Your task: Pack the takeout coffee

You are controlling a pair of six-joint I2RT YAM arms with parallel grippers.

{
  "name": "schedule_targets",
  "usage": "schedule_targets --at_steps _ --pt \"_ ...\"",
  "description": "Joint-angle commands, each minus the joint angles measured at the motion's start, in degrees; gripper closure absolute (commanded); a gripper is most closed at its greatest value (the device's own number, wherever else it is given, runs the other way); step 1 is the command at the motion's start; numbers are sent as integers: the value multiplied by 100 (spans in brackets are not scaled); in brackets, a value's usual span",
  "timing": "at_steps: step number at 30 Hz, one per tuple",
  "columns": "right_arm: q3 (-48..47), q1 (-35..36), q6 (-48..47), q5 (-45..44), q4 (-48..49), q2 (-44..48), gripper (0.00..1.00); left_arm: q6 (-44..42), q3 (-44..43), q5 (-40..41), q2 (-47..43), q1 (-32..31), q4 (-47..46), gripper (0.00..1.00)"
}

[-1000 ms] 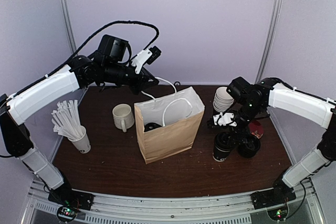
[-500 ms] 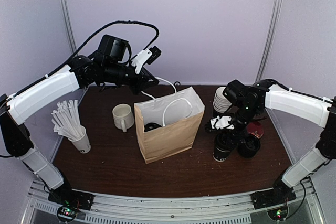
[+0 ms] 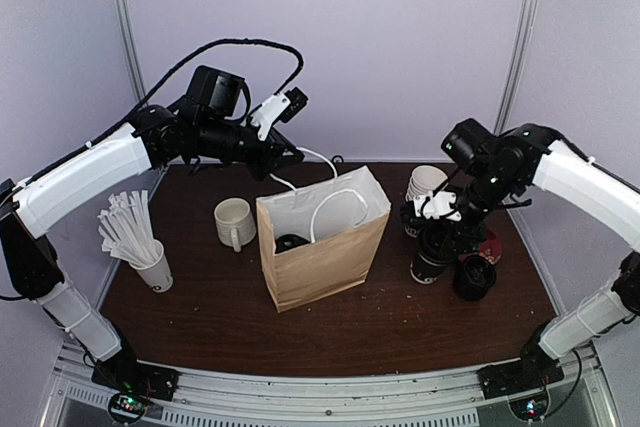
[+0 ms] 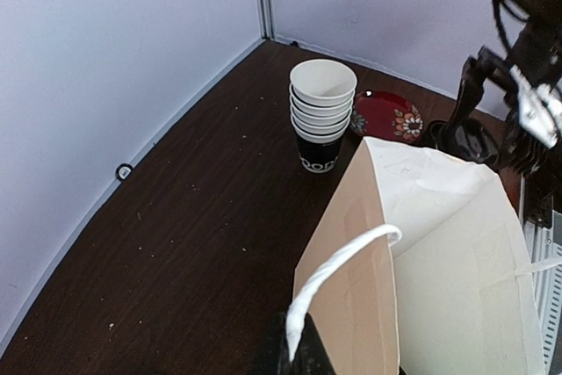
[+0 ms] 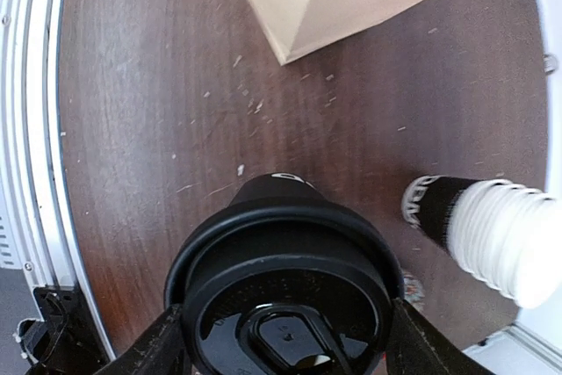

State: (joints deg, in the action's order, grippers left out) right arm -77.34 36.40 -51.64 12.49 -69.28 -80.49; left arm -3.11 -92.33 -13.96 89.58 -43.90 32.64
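roughly half done: one lidded cup appears to sit inside the paper bag, whose rope handle the left fingers pinch shut, while the right fingers, partly open, clasp the second lidded cup by its lid beside the bag, not yet packed

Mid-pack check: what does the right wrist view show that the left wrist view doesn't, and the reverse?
Only right wrist: the lidded black paper cup gripped in the right end effector, and the metal rail along the table edge. Only left wrist: the white rope handle pinched in the left end effector, and the right arm beyond. Both: the brown paper bag, the stack of white-lined black paper cups and the dark wooden table.
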Motion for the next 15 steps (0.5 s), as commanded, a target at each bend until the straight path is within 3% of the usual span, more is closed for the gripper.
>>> schedule_targets --at_steps 1,9,15 --pt "-1323 42 287 -141 -567 603 49 -72 -251 -288 123 39 -110 100" --pt "-3180 85 476 1095 -573 450 53 -14 -576 -618 321 40 8 100" --pt "-3933 615 538 1243 -505 20 53 87 -827 -738 460 40 155 100"
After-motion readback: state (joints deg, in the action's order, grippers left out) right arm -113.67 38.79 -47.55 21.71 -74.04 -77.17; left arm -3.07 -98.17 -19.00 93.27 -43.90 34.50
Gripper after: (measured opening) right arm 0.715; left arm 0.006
